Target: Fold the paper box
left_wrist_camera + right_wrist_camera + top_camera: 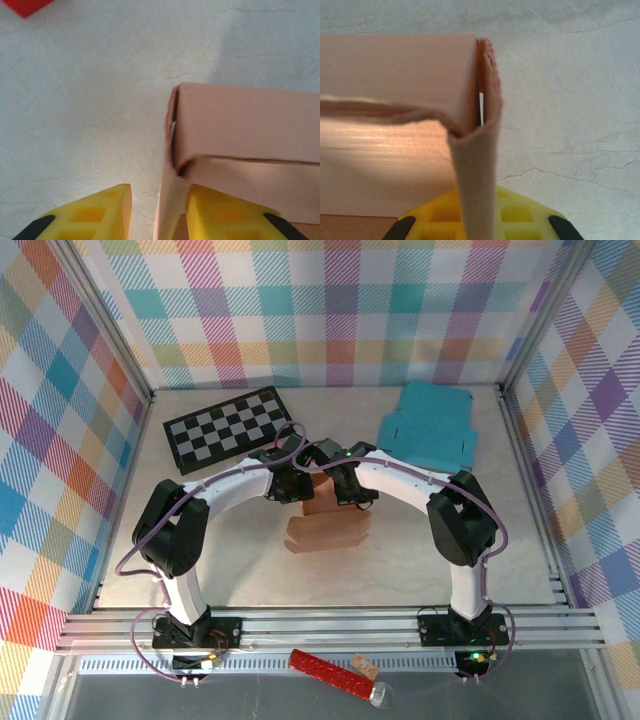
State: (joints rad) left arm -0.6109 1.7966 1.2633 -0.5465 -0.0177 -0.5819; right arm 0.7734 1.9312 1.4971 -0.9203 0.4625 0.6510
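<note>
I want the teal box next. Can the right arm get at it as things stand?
Likely not yet: the right end effector is shut on the brown box. Once freed, nothing seems to block the teal box beyond it.

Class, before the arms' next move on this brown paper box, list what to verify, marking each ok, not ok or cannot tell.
1. Right gripper shut on the brown paper box's upright side wall: ok.
2. Left gripper clamped on the opposite wall: not ok, jaws open astride it.
3. Corner seams closed: not ok, slits show.
4. Teal cardboard piece and black-and-white checkered board apart from the box: ok.
</note>
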